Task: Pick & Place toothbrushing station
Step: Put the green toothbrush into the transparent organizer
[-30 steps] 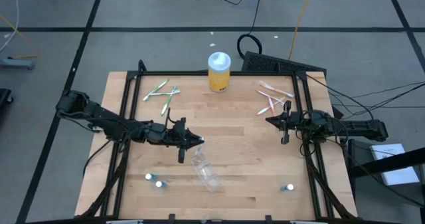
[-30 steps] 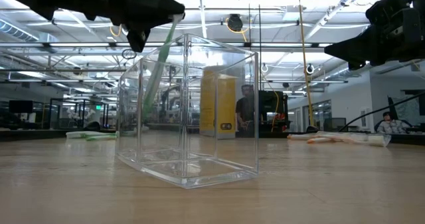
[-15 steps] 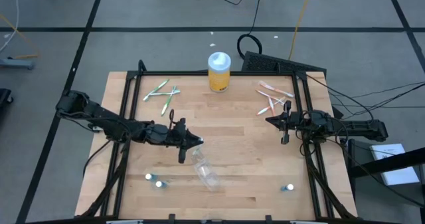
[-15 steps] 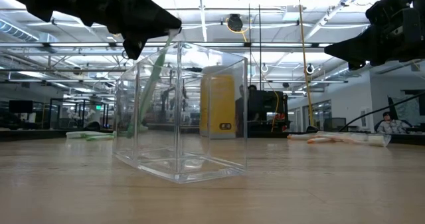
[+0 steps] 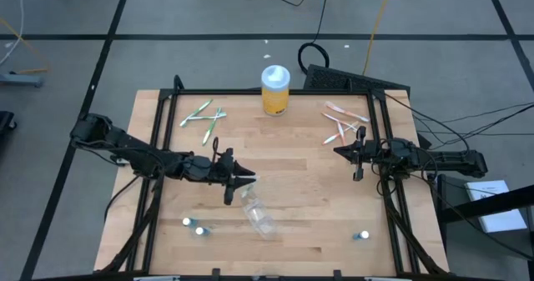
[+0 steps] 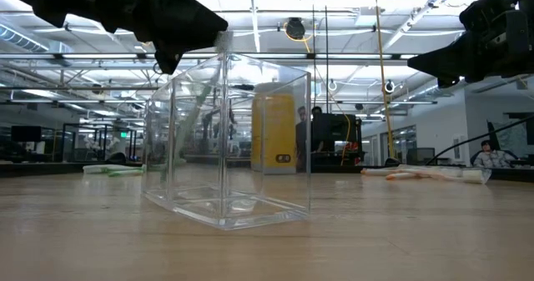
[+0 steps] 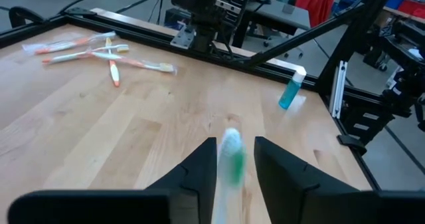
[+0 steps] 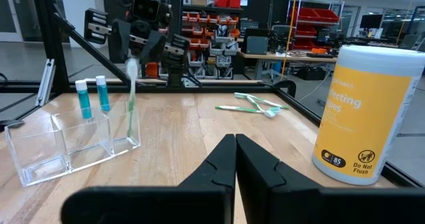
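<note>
The toothbrushing station [image 5: 259, 214] is a clear plastic box with compartments, standing on the table near its front edge [image 6: 242, 148] [image 8: 66, 144]. A green-and-white toothbrush [image 8: 131, 101] stands nearly upright in its end compartment, lower end inside the box. Its head [image 6: 224, 39] reaches above the rim. My left gripper [image 5: 248, 178] hovers level just above the box, open, its fingers on either side of the brush's upper end [image 7: 231, 159]. My right gripper [image 5: 338, 152] waits shut at the table's right side, touching nothing [image 8: 235, 141]. My left gripper's fingers [image 7: 206, 159] stand level on either side of the toothbrush's upper end [image 7: 231, 151]. A gap shows on one side; whether the other finger touches the brush I cannot tell. The brush's lower end stands inside the box.
A yellow jar with a white lid [image 5: 275, 89] stands at the far edge. Green toothbrushes [image 5: 204, 118] lie far left, pink and orange ones [image 5: 344, 124] far right. Small blue tubes [image 5: 193, 225] [image 5: 363, 233] stand near the front edge.
My left gripper has stayed above the box and its fingertips have parted. The toothbrush has sunk lower into the box and still leans a little. The box has turned and slid a little on the table.
</note>
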`<state>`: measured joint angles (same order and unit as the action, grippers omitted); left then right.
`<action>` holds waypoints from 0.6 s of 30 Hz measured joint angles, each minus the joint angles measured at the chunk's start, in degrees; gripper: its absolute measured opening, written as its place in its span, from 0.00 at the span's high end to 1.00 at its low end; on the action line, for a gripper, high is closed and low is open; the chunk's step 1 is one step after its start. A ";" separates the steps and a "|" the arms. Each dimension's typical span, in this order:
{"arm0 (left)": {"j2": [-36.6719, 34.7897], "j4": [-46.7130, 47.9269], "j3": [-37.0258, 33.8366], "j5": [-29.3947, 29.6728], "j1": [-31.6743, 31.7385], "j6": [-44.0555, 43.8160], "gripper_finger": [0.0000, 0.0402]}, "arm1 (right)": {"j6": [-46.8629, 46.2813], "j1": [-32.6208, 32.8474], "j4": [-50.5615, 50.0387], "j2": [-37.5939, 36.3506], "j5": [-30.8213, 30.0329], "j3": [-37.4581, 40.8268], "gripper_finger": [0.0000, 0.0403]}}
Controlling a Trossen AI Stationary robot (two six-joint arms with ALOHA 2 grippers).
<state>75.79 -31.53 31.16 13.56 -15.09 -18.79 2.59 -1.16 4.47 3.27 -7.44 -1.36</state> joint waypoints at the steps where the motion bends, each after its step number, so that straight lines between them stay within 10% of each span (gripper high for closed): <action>1: 0.00 -0.02 0.00 0.00 0.00 0.00 0.72 | 0.00 0.01 0.02 0.00 0.00 -0.01 0.99; 18: -2.13 -4.67 0.00 -0.18 0.01 6.34 0.70 | 0.00 0.00 0.01 -0.01 0.00 0.00 0.99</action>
<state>73.66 -36.20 31.16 13.38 -15.08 -12.45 2.59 -1.17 4.47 3.27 -7.44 -1.36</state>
